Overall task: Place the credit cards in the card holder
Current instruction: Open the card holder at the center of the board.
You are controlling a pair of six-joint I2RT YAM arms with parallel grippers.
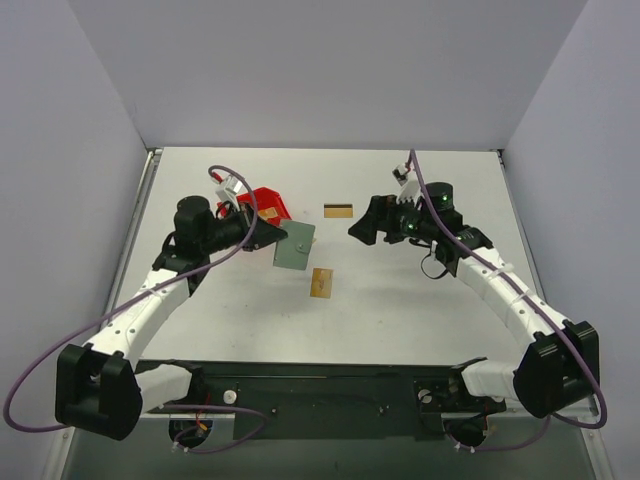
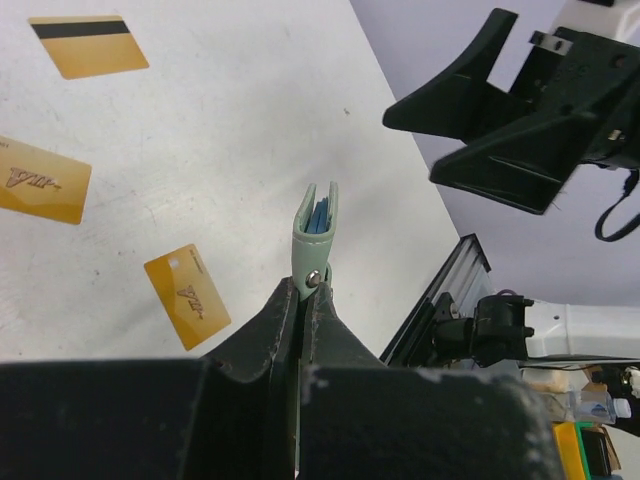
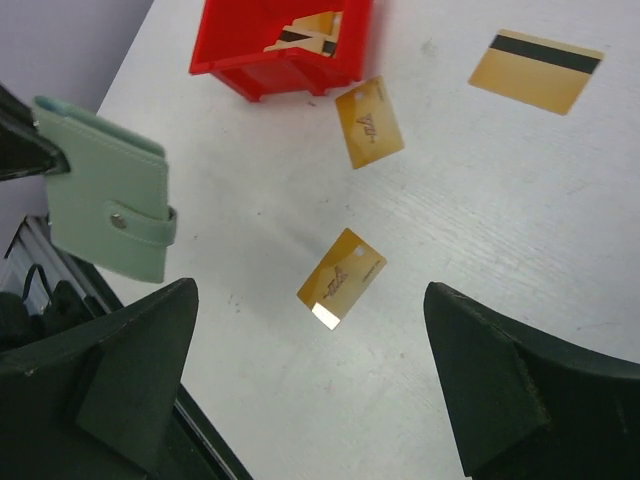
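Observation:
My left gripper [image 1: 275,238] is shut on the grey-green card holder [image 1: 295,246] and holds it above the table, closed with its snap tab fastened. In the left wrist view the card holder [image 2: 317,225] is edge-on between my fingers [image 2: 305,290], with light blue showing inside. My right gripper [image 1: 368,228] is open and empty, above the table to the holder's right. A gold card [image 3: 341,278] lies to the front left of its jaws [image 3: 310,380]. A second gold card [image 3: 369,122] lies by the bin. A striped card [image 1: 338,210] lies farther back.
A red plastic bin [image 1: 268,205] stands behind the card holder, with more cards [image 3: 310,30] inside. The gold card [image 1: 321,282] lies on the table in front of the holder. The black rail [image 1: 330,385] runs along the near edge.

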